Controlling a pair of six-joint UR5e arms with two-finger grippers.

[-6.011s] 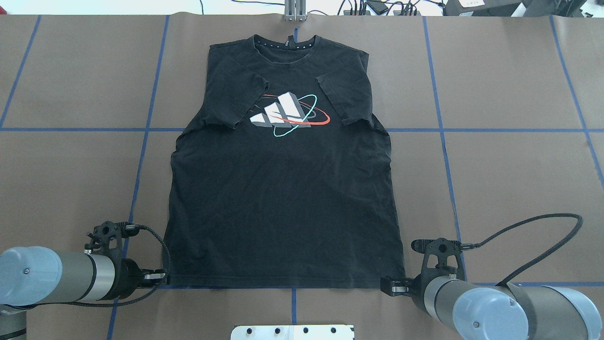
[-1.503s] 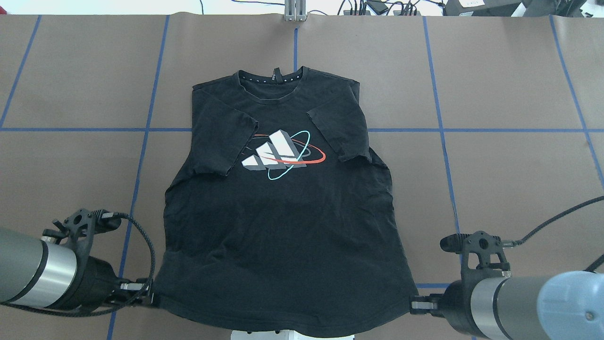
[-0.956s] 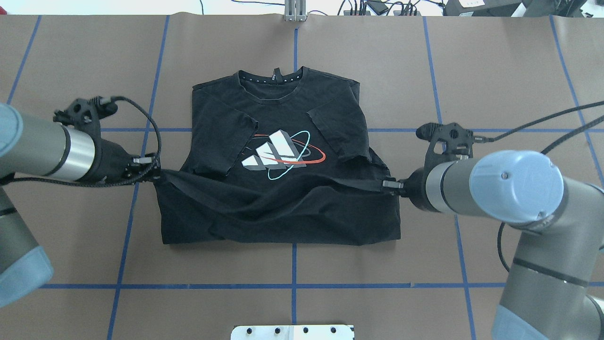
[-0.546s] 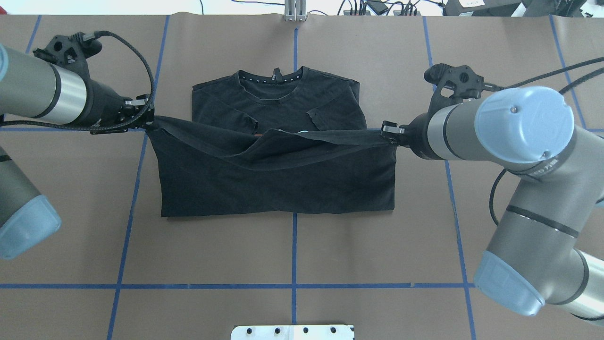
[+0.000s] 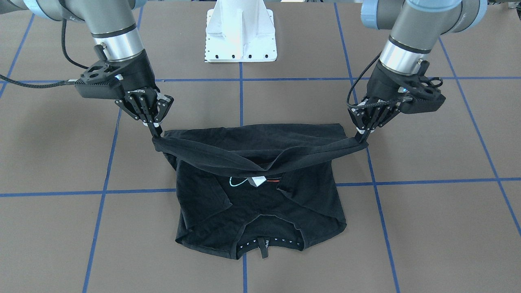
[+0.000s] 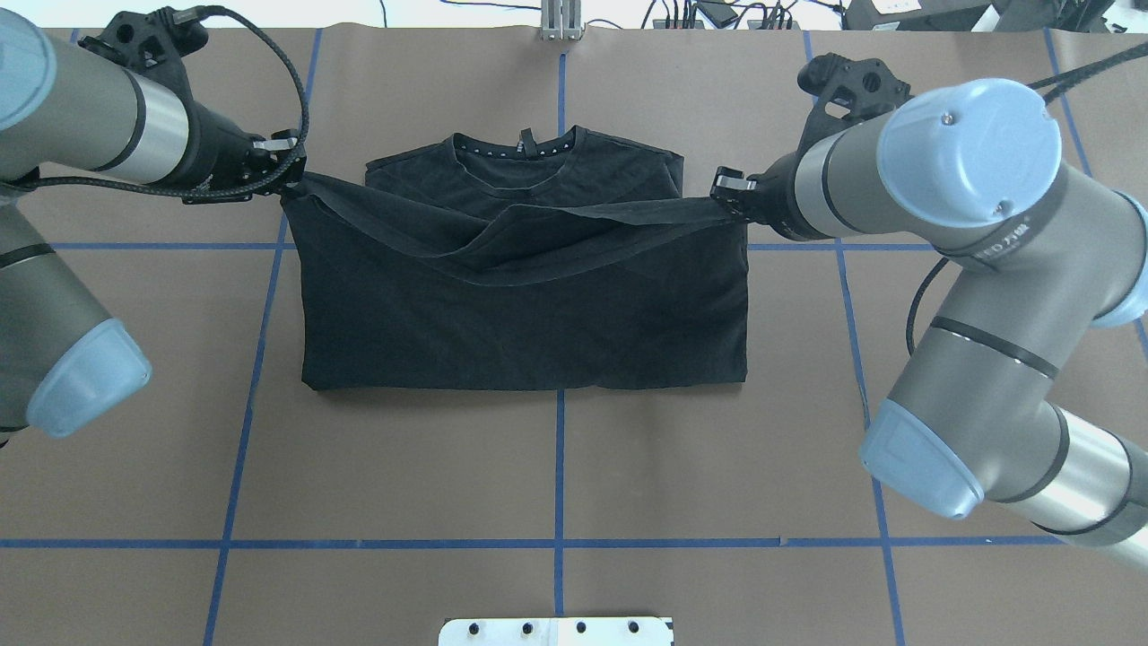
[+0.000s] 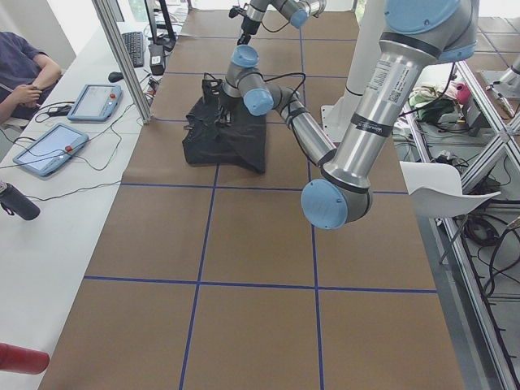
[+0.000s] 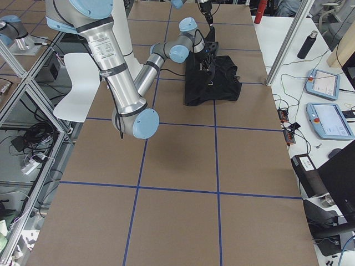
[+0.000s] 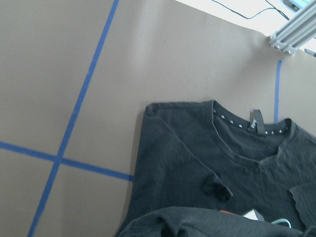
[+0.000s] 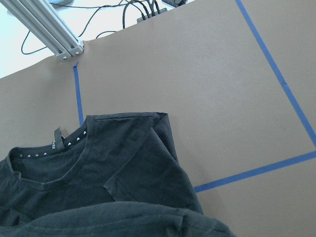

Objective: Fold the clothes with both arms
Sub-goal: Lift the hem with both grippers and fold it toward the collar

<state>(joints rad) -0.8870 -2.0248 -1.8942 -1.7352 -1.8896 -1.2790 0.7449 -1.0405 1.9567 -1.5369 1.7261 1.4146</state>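
The black T-shirt (image 6: 525,314) lies on the brown table, its lower half doubled over toward the collar (image 6: 520,148). My left gripper (image 6: 291,179) is shut on one hem corner and my right gripper (image 6: 722,193) on the other, both well above the table. The hem hangs stretched between them and sags in the middle. In the front-facing view the left gripper (image 5: 361,136) is at the right and the right gripper (image 5: 156,134) at the left. A sliver of the chest graphic (image 5: 254,181) peeks out under the raised hem. Both wrist views look down on the collar (image 9: 247,133) and shoulder (image 10: 123,168).
The white pedestal base (image 5: 240,32) stands at the robot's edge. Blue tape lines (image 6: 558,543) cross the brown cover. An aluminium post (image 6: 560,22) rises behind the collar. A person (image 7: 24,73) sits at a side table with tablets (image 7: 49,150).
Both grippers have carried the hem farther from the robot toward the collar. The fold line has moved up too, and the graphic is now covered in the overhead view.
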